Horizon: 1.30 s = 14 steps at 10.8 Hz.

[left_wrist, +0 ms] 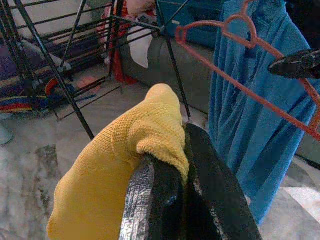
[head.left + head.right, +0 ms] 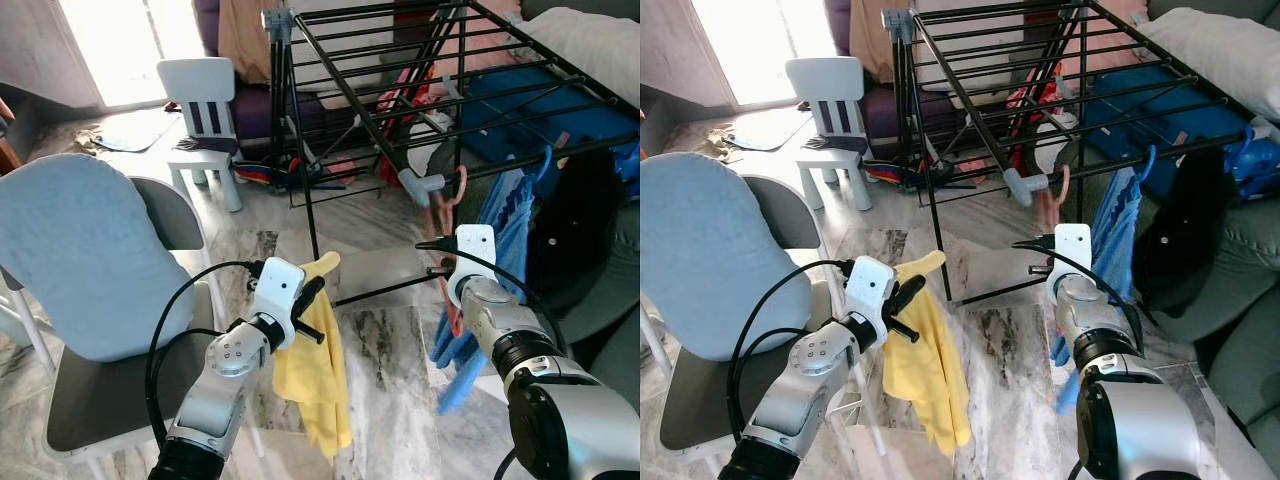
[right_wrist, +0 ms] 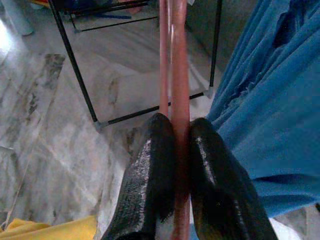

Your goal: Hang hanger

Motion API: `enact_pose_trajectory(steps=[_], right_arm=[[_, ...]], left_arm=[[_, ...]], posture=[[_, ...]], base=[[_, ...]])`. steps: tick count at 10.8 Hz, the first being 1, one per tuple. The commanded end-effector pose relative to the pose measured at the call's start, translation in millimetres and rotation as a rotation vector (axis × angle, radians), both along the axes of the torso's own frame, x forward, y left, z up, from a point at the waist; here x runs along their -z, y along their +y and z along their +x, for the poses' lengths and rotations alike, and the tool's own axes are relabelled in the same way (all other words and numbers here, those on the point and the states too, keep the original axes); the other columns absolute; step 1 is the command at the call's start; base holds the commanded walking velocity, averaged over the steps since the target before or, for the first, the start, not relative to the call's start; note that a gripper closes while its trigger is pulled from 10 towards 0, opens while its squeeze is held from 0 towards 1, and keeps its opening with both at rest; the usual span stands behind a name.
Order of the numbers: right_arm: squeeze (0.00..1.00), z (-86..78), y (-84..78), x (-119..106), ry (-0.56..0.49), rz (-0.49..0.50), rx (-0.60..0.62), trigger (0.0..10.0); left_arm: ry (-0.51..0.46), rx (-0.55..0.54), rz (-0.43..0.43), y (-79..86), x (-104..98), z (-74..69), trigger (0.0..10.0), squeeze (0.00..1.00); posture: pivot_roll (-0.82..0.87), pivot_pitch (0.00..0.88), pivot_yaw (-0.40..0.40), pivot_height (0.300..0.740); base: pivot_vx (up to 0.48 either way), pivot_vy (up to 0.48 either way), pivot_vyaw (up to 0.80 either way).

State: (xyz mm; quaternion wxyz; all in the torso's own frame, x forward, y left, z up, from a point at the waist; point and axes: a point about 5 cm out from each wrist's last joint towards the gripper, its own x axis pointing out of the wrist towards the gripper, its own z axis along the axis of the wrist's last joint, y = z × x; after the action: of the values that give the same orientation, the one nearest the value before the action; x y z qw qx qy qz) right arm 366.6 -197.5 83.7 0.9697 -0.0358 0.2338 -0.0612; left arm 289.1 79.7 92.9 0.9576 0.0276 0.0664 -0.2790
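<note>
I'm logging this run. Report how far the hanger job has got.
Done: a blue garment already hangs from the black metal drying rack.
In hand: the right gripper pinches a thin red plastic hanger; the left gripper holds a yellow knitted cloth.
Left: hooking that hanger over a rack bar.

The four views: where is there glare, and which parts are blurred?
Left eye view: the window is blown out white. Left wrist view: the left gripper and yellow cloth look soft. Right wrist view: the pink hanger between the right gripper fingers is blurred.
</note>
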Motion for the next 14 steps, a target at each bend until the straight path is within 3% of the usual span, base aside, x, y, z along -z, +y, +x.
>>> enact_pose_trajectory(steps=[1,4,8,12,14], right_arm=[[0.00,2.4,-0.3,-4,-0.010,0.004,0.008,0.0],[0.00,2.7,-2.4,-5,-0.028,-0.006,0.021,0.0],[0.00,12.2,-1.9,-28,-0.168,-0.032,0.013,0.0],[0.00,6.7,-7.2,-23,-0.178,-0.046,0.021,0.0],[0.00,5.1,-5.1,-28,-0.245,-0.068,0.002,0.0]], left_arm=[[-0.023,0.010,0.006,-1.3,-6,2.8,10.0,0.00],[-0.022,0.015,0.009,-2.1,-6,2.9,10.0,0.00],[-0.028,0.000,0.006,-0.9,-6,2.1,10.0,0.00],[-0.039,-0.001,0.002,-3.2,-7,3.8,10.0,0.00],[-0.067,-0.047,0.003,0.8,-9,4.5,10.0,0.00]], posture=[[-0.17,0.000,0.030,0.740],[-0.17,0.000,0.032,0.740],[-0.17,0.000,0.032,0.740],[-0.18,0.000,0.036,0.740],[-0.18,0.000,0.028,0.740]], base=[[0.000,0.000,0.00],[0.000,0.000,0.00],[0.000,0.000,0.00],[0.000,0.000,0.00],[0.000,0.000,0.00]])
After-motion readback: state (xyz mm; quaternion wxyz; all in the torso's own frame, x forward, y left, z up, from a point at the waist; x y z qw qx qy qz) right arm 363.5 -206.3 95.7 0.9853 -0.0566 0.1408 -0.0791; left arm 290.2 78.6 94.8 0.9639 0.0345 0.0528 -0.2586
